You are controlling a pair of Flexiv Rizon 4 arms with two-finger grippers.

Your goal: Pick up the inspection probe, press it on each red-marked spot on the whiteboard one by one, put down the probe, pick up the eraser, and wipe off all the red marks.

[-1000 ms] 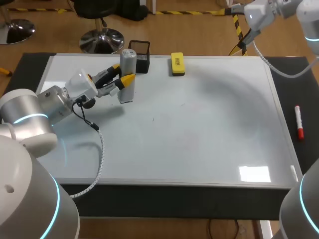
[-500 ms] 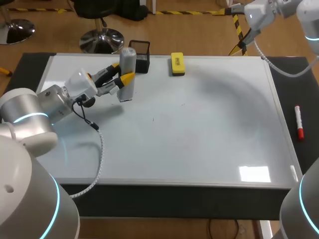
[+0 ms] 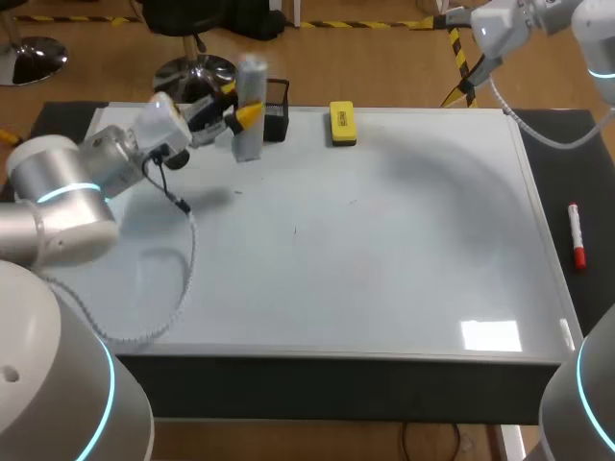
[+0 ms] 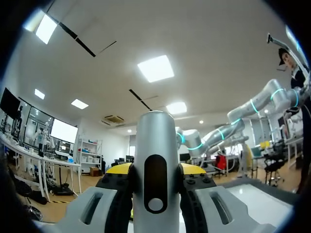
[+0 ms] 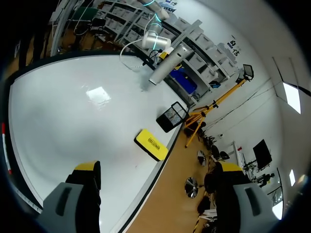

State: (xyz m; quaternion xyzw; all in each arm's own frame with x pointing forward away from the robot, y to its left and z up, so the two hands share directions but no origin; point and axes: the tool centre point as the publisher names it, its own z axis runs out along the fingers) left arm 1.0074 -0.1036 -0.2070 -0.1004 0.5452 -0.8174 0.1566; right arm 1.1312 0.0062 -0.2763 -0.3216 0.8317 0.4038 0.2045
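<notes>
The inspection probe [image 3: 251, 120], a grey cylinder, hangs upright above the whiteboard's [image 3: 384, 259] far left part, with my left gripper [image 3: 236, 111] shut on it. In the left wrist view the probe [image 4: 155, 165] stands between the yellow-tipped fingers [image 4: 115, 169]. The yellow eraser [image 3: 342, 123] lies flat at the board's far edge, right of the probe. My right gripper [image 5: 156, 167] is held high off the far right corner, open wide and empty; from there I see the probe [image 5: 167, 65] and the eraser [image 5: 151, 144]. No red marks show on the board, only a few tiny dark specks [image 3: 295, 229].
A black mesh holder [image 3: 275, 108] stands at the far edge between probe and eraser. A red marker [image 3: 576, 235] lies on the dark mat right of the board. My right arm [image 3: 500, 29] enters at the far right corner.
My left arm has lifted the probe off the board and carried it up toward the far edge. The right arm has kept still.
</notes>
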